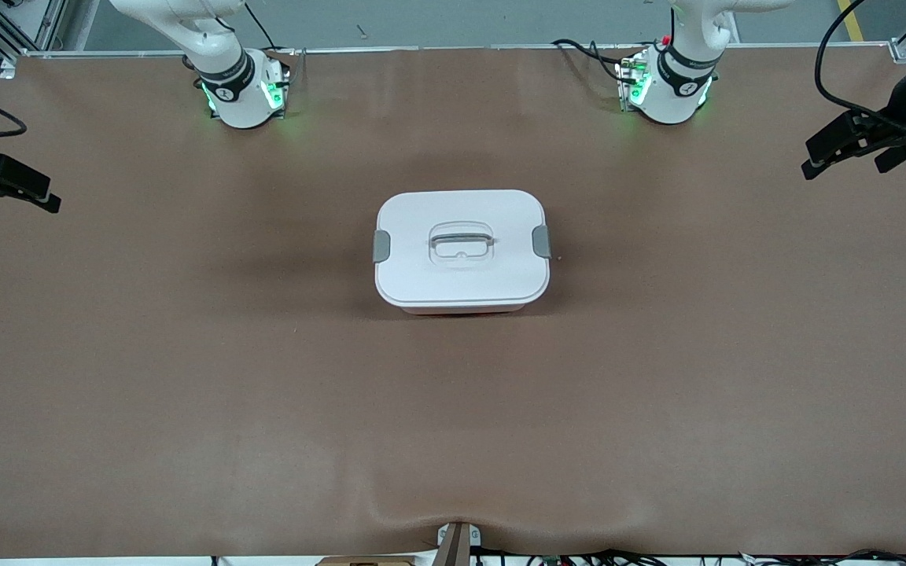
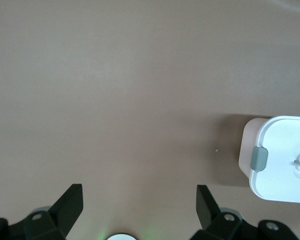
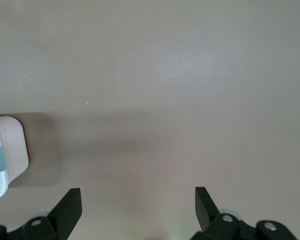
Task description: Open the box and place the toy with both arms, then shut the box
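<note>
The box (image 1: 461, 275) stands at the middle of the table, its white lid on. Its two grey clips (image 1: 381, 246) lie against the sides and the grey handle (image 1: 462, 240) lies in its recess. A thin pink strip of the tub shows under the lid's near edge. The toy is not in view. My left gripper (image 1: 842, 153) hangs open and empty over the left arm's end of the table. My right gripper (image 1: 20, 196) hangs open and empty over the right arm's end. The box's edge shows in the left wrist view (image 2: 282, 160) and the right wrist view (image 3: 7, 150).
The brown table cover (image 1: 185, 377) stretches around the box on every side. The arm bases (image 1: 244, 94) glow green along the table's edge farthest from the front camera. A small bracket (image 1: 457, 538) sits at the nearest edge.
</note>
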Robot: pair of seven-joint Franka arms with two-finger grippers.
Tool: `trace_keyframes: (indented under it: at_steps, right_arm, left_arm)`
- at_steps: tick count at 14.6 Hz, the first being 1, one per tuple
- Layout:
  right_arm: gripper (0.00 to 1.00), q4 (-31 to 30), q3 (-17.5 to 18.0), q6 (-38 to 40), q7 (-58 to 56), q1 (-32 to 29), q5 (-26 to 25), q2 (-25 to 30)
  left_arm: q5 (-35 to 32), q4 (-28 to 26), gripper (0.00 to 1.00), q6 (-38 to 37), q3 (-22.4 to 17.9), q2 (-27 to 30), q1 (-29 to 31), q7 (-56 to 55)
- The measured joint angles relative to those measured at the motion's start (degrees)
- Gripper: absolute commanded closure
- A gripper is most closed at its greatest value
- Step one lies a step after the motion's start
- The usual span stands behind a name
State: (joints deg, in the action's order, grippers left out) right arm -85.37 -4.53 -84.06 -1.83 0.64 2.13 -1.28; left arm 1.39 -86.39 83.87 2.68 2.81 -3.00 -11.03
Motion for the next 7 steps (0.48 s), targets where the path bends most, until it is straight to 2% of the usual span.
trace_keyframes:
  at_steps: [7]
  right_arm:
    - [0.0,0.15,-0.05,0.03,0.0,0.0,-0.02,0.0]
  left_arm:
    - [0.0,-0.7,0.0,0.79,0.03,-0.18,-0.16,0.2]
